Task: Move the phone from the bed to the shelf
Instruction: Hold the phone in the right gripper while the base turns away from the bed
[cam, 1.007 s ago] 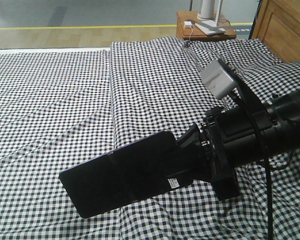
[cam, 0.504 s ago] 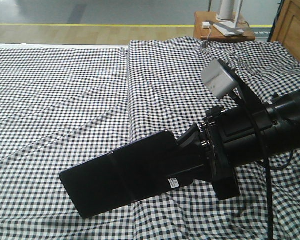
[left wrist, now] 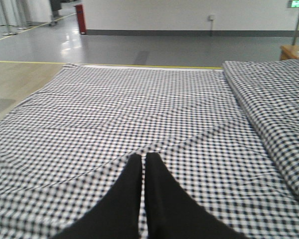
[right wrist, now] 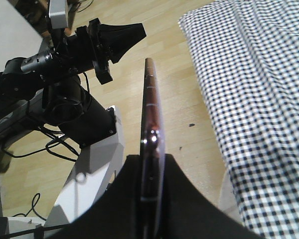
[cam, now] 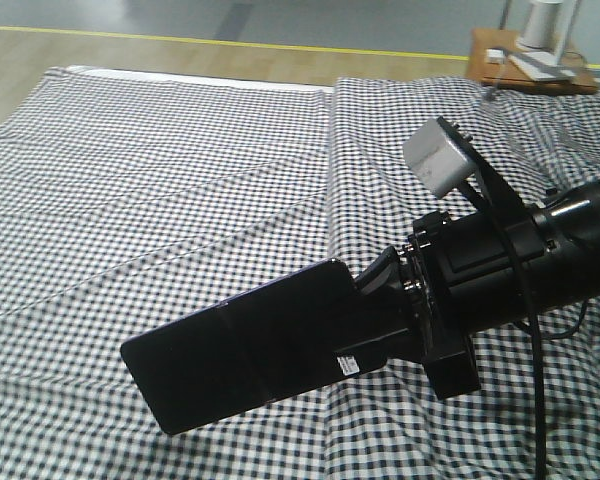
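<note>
The phone (cam: 240, 345), a slim glossy black slab with a small white sticker, is held in the air above the bed (cam: 180, 150) and its checked bedding. My right gripper (cam: 368, 318) is shut on its right end. In the right wrist view the phone (right wrist: 150, 114) shows edge-on between the two black fingers of the right gripper (right wrist: 152, 162). My left gripper (left wrist: 143, 158) is shut with nothing in it, held level over the floor beside the bed (left wrist: 139, 99); it also shows as the left gripper (right wrist: 132, 32) in the right wrist view. The shelf is out of view.
A small wooden nightstand (cam: 525, 72) with a white object on it stands beyond the bed's far right corner. Wooden floor with a yellow line (cam: 180, 42) borders the bed's far edge. The robot's white base (right wrist: 92, 167) and cables stand on the floor beside the bed (right wrist: 259, 74).
The bed and nightstand have slid to the right in the front view as the view turned left. The phone sits in the right gripper just as before.
</note>
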{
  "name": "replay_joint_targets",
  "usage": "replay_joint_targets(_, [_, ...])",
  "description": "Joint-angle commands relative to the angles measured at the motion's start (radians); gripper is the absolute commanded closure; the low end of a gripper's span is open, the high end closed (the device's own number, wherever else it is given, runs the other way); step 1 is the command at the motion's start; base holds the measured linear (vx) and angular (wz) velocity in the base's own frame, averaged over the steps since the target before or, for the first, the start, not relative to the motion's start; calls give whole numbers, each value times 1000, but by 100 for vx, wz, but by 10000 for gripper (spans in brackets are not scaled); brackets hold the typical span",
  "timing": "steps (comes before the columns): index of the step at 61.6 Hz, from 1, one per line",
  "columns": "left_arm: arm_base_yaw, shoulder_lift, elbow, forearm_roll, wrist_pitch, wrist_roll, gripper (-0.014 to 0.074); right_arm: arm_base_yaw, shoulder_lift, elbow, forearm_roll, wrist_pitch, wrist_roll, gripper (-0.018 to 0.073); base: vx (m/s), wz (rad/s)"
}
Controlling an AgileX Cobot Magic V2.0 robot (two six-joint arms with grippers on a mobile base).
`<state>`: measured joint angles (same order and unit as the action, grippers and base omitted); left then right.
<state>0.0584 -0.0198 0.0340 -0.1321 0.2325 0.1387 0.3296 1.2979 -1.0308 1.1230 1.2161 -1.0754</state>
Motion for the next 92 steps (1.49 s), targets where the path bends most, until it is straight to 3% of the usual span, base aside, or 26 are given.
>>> replay_joint_targets(1, [-4,-5,2,-6,-74,-4,596,1,-30,-27,91,75,-4,561,-11,43])
replay_joint_targets(92, [-4,-5,2,-6,-74,-4,596,1,-30,-27,91,75,-4,561,-12,47])
